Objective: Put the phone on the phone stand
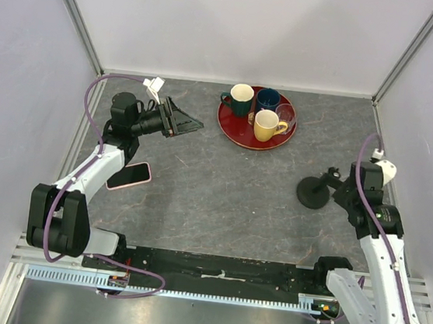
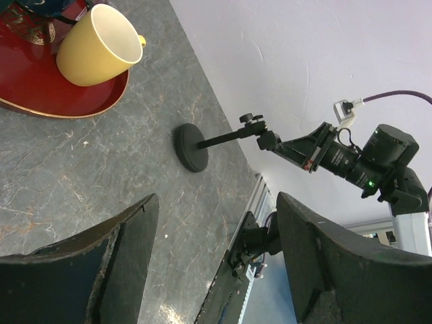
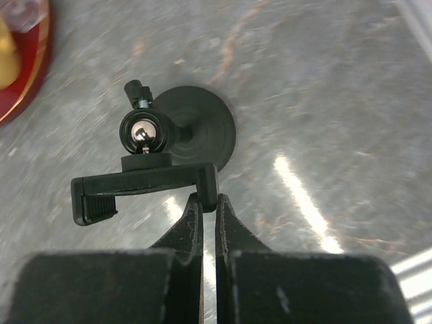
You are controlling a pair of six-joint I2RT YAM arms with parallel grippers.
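Fingers of the right gripper point(image 3: 217, 201) are recorded as pressed almost together, pinching one end of the forked cradle of the phone stand point(image 3: 194, 132). The left gripper point(image 2: 214, 260) is spread wide and holds nothing. It is raised off the table point(image 1: 222, 182) and pointed across toward the stand.

The grey table is noted first. At its far side a red tray point(image 1: 238, 132) is set, carrying a yellow mug point(image 1: 266, 125), a green mug point(image 1: 240, 99), a blue mug point(image 1: 268, 99) and a clear glass point(image 1: 286, 115). The phone point(image 1: 130, 176) is lying flat on the left side of the table, screen up, partly hidden under the left forearm and well apart from the stand. The stand's round base appears to be held up off the table at the right, near the tray.

Step in hand, as judged: the stand is being carried through the air by the right arm and the phone is not yet picked up.

For the next move, the stand must be carried to the middle of the table by the right gripper; the left gripper must then be brought back and down over the phone. Its fingers should be closed across the narrow sides of the pale pink case. A flat-lying phone gives little edge to grip, so a low, square approach is needed. The phone would then be carried across and seated in the cradle, where the clamped end may get in the way.
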